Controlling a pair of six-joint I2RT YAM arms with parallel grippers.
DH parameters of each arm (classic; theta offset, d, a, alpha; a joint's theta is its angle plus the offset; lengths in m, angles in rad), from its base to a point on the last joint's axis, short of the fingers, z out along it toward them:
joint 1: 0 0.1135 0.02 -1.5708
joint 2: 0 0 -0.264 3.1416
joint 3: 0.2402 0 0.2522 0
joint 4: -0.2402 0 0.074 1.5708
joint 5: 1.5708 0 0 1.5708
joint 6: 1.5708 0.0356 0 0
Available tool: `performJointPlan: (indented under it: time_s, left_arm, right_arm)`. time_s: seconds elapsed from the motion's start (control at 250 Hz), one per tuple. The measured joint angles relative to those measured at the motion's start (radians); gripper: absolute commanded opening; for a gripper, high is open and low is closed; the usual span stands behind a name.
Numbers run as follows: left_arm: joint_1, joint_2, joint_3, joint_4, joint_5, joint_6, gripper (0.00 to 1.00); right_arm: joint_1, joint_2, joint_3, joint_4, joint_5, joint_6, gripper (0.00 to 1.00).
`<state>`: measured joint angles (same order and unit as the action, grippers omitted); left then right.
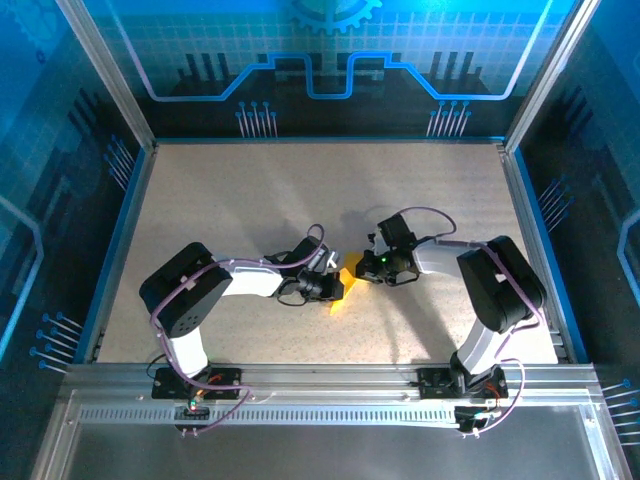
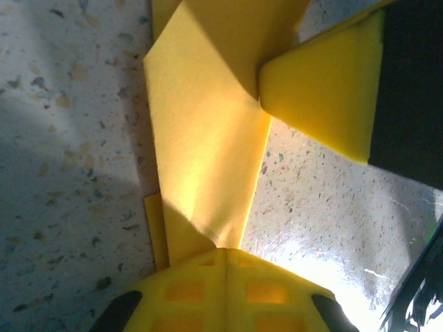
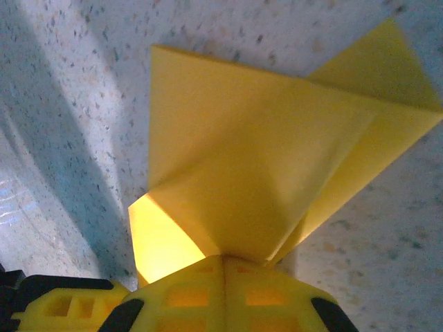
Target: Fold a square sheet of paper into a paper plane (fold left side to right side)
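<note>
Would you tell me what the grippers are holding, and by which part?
Both pinch the folded yellow paper: left gripper at a narrow flap's end, right gripper at a corner where creases meet.

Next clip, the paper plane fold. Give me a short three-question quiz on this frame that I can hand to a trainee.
1. True or false: the yellow paper lies as a flat, unfolded square on the table.
2. Fill in: counting the left gripper and the right gripper, the number of grippers pinching the paper is ____.
3. In the top view, where do the two grippers meet?
A. at the table's far edge
B. near the table's middle
C. beside the left arm's base
Key: 1 false; 2 two; 3 B.
</note>
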<state>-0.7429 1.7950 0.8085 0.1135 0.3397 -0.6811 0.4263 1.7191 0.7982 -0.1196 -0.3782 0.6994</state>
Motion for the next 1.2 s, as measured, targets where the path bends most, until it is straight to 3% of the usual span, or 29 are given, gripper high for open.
performJointPlan:
  time_s: [0.907,1.203]
  left_arm:
    - [-0.005,-0.003,-0.006,0.017,-0.014,0.0,0.0]
    - [-0.005,-0.006,-0.008,0.016,-0.015,0.0,0.0]
  right_arm:
    - [-0.174,0.063,0.094,-0.036,0.004,-0.065,0.05]
    - [-0.168,-0.047,0.094,-0.045,0.019,-0.064,0.06]
